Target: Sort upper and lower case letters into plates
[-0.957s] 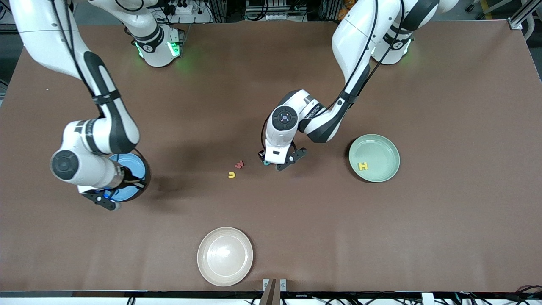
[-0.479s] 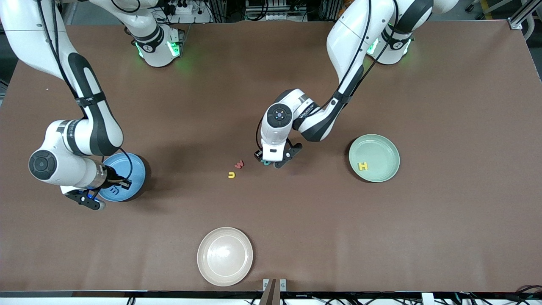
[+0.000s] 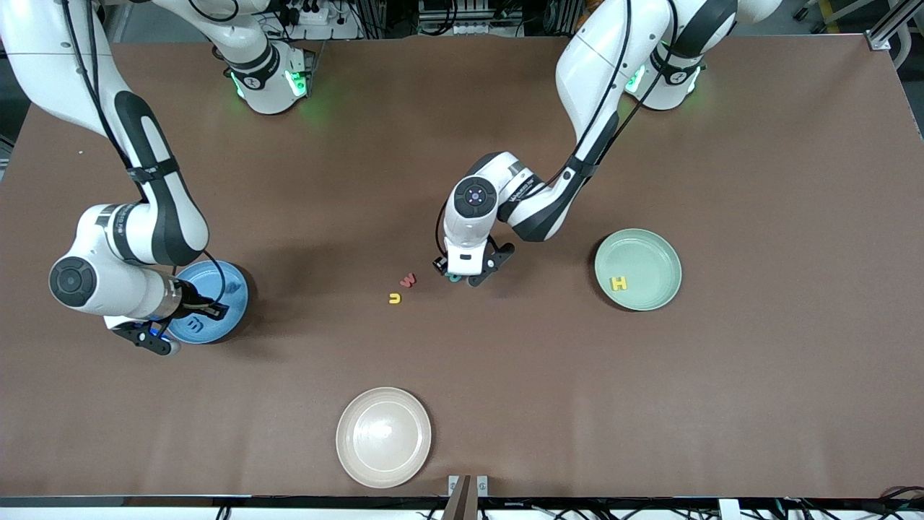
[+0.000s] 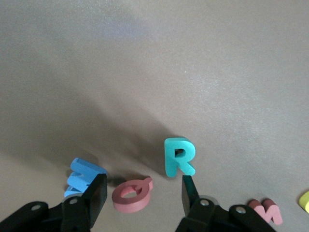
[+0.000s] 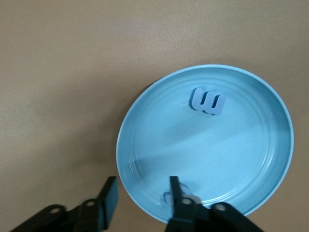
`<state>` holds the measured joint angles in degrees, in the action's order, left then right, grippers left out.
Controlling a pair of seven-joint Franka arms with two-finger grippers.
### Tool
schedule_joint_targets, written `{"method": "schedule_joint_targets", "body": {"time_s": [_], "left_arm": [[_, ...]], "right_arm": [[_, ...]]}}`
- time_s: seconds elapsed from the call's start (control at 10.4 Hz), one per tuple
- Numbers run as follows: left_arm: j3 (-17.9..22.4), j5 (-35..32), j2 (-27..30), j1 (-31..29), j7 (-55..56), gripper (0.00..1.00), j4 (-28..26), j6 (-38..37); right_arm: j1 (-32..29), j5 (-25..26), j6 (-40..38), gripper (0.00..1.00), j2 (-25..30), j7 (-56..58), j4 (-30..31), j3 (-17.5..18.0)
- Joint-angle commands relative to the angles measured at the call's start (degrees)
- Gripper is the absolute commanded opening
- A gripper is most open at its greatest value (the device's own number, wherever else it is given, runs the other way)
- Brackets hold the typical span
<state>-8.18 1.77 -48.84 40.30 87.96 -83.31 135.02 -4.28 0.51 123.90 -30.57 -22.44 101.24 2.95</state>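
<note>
The right gripper (image 3: 177, 328) hangs over the rim of the blue plate (image 3: 229, 300) at the right arm's end of the table, its fingers (image 5: 177, 193) parted with nothing between them. In the right wrist view a blue m (image 5: 207, 102) lies flat in that plate, apart from the fingers, and a second small blue piece (image 5: 169, 197) lies in the plate just at one fingertip, mostly hidden by it. The left gripper (image 3: 462, 278) is down at the table near its middle, jaws apart and straddling a pink-red Q (image 4: 132, 194) that lies flat on the brown table (image 3: 758, 180); whether the fingers (image 4: 96, 198) touch it cannot be told. A teal R (image 4: 179, 156) lies just past one fingertip, and a blue letter (image 4: 82, 175) lies at the outer side of the other finger, partly tilted. A pink-red w (image 3: 408, 279) and a yellow u (image 3: 394, 298) lie side by side on the table, near the left gripper, toward the right arm's end. A yellow H (image 3: 619, 284) lies in the mint green plate (image 3: 660, 249), toward the left arm's end. A cream-white plate (image 3: 383, 437) sits nearest the front camera.
</note>
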Motion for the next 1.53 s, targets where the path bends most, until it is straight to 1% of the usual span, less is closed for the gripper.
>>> {"method": "schedule_joint_targets", "body": {"time_s": [0.0,0.19,0.48,0.77,0.86,0.96,1.05,1.15,1.34,1.44], "left_arm": [[0.44,0.95,-0.99,0.74,0.81,0.71,1.04,0.16],[0.44,1.22,-1.08,0.83,1.33,0.71,1.04,0.16],[0.44,1.13,-1.17,0.83,3.00,0.69,1.04,0.16],[0.44,1.13,-1.17,0.83,5.38,0.69,1.04,0.16],[0.44,1.22,-1.26,0.83,5.73,0.69,1.13,0.25],[0.44,1.30,-1.26,0.83,5.99,0.69,1.13,0.86],[0.44,1.30,-1.35,0.83,6.34,0.69,1.13,1.04],[0.44,1.22,-1.35,0.83,7.39,0.69,1.13,0.95],[0.44,1.30,-1.35,0.83,8.62,0.69,1.13,1.04],[0.44,1.13,-1.35,0.83,9.15,0.69,1.13,1.12]], "right_arm": [[0.58,-0.42,-0.15,1.00,1.13,-3.54,0.89,0.82],[3.56,-0.68,0.46,1.00,1.04,-7.33,0.80,0.83],[5.41,-0.77,1.43,1.00,0.60,-11.82,0.10,1.00],[9.10,-0.86,3.36,1.00,-0.62,-18.66,-0.87,1.00],[9.98,-1.20,3.63,1.00,-1.24,-20.86,-1.56,1.00],[11.12,-2.60,3.81,1.00,-1.85,-22.45,-2.53,1.00],[12.35,-4.62,4.42,1.00,-2.29,-23.43,-3.06,1.00],[13.49,-5.42,5.55,1.00,-2.65,-23.43,-3.33,1.00],[16.39,-5.43,9.50,1.00,-3.79,-22.82,-3.50,1.00],[16.41,-5.43,9.78,1.00,-4.40,-22.47,-4.20,1.00]]}}
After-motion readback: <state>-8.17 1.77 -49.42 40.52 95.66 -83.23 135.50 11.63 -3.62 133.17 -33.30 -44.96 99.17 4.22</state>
